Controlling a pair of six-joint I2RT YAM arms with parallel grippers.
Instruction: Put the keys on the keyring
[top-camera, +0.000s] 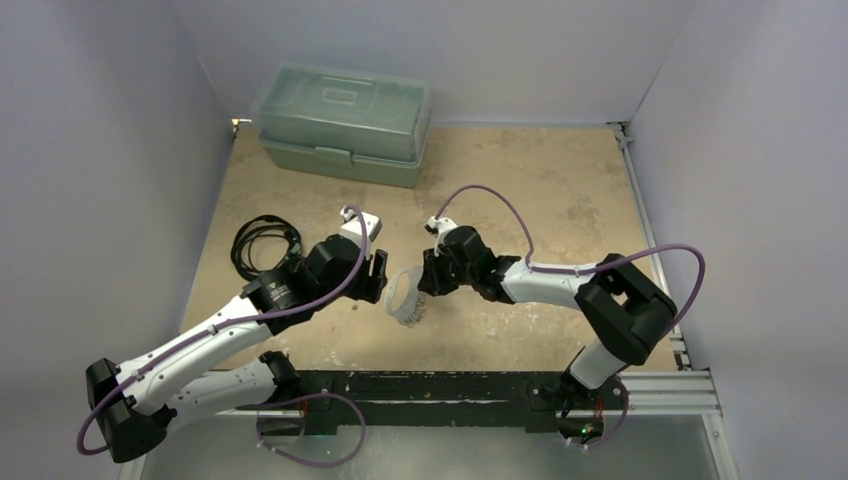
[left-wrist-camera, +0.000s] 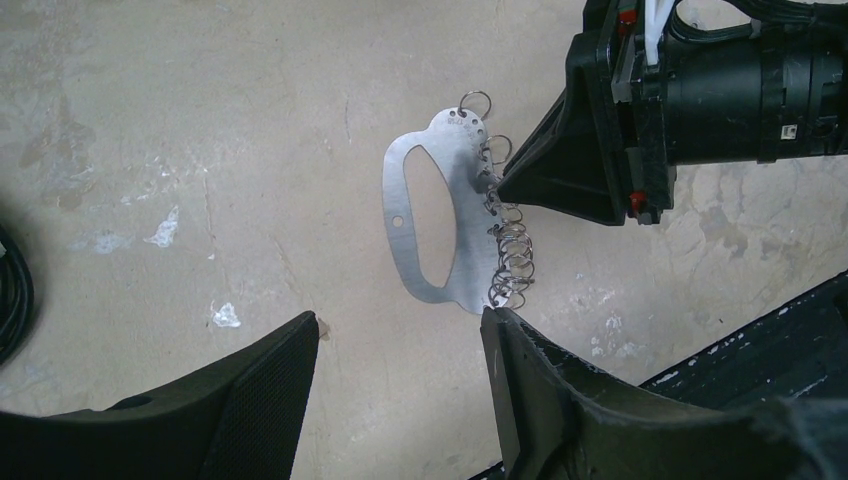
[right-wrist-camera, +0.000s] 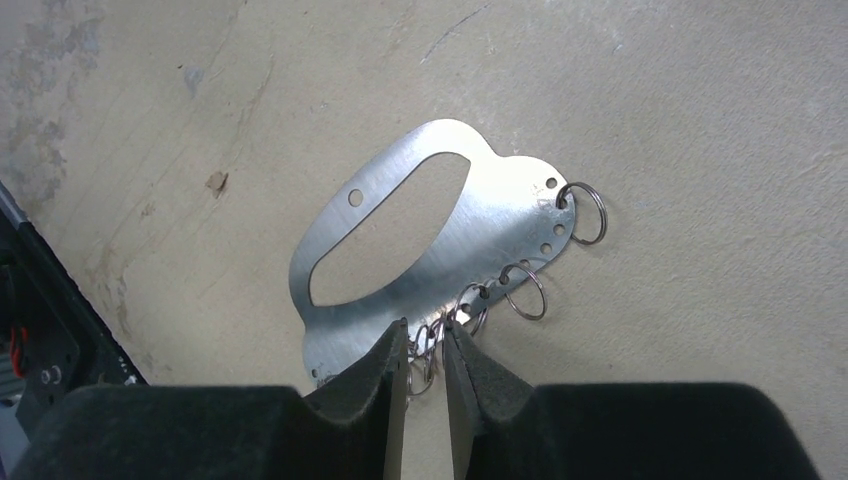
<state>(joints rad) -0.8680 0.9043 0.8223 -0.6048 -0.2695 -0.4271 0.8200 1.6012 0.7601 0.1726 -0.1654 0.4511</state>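
The keyring (top-camera: 402, 293) is a flat silvery plate with an oval cut-out and a row of small wire rings along one edge. It lies on the tan table between my two grippers. In the right wrist view the keyring (right-wrist-camera: 480, 225) shows clearly, and my right gripper (right-wrist-camera: 424, 330) is slightly open at a cluster of its small rings. My left gripper (left-wrist-camera: 400, 318) is open and empty, with its fingertips well clear of the keyring (left-wrist-camera: 455, 180). No keys are in view.
A green lidded toolbox (top-camera: 345, 122) stands at the back. A black coiled cable (top-camera: 262, 240) lies left of the left arm. A black rail (top-camera: 430, 385) runs along the near table edge. White walls close in both sides.
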